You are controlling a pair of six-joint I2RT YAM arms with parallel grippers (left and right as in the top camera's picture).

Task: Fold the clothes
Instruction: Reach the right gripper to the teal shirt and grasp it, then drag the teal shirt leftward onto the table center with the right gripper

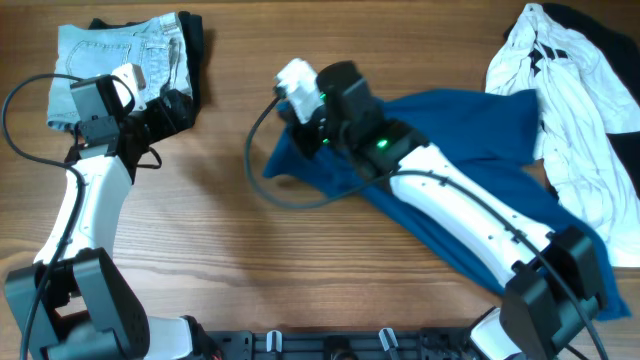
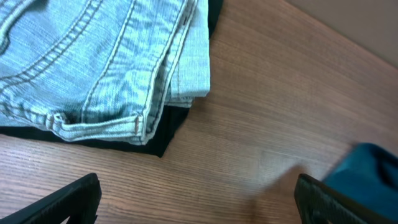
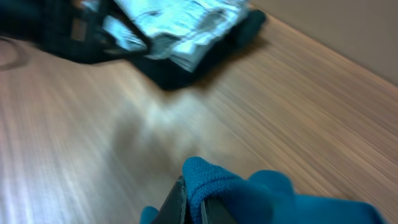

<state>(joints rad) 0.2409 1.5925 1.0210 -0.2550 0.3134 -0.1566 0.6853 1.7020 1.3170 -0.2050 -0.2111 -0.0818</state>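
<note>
A large deep-blue garment (image 1: 480, 150) lies spread across the right half of the table. My right gripper (image 1: 292, 122) is shut on a bunched edge of it (image 3: 205, 180) at its left end. Folded light-blue denim shorts (image 1: 120, 55) lie on a black cloth at the far left; they also show in the left wrist view (image 2: 93, 62). My left gripper (image 1: 165, 115) is open and empty, just right of and in front of the shorts, its fingers (image 2: 199, 199) wide apart over bare wood. A white garment with black marks (image 1: 570, 100) lies crumpled at the far right.
The wooden table (image 1: 200, 250) is bare between the shorts and the blue garment. A black cloth (image 2: 165, 134) sticks out from under the shorts. A dark garment (image 1: 615, 40) lies behind the white one. Cables trail from both arms.
</note>
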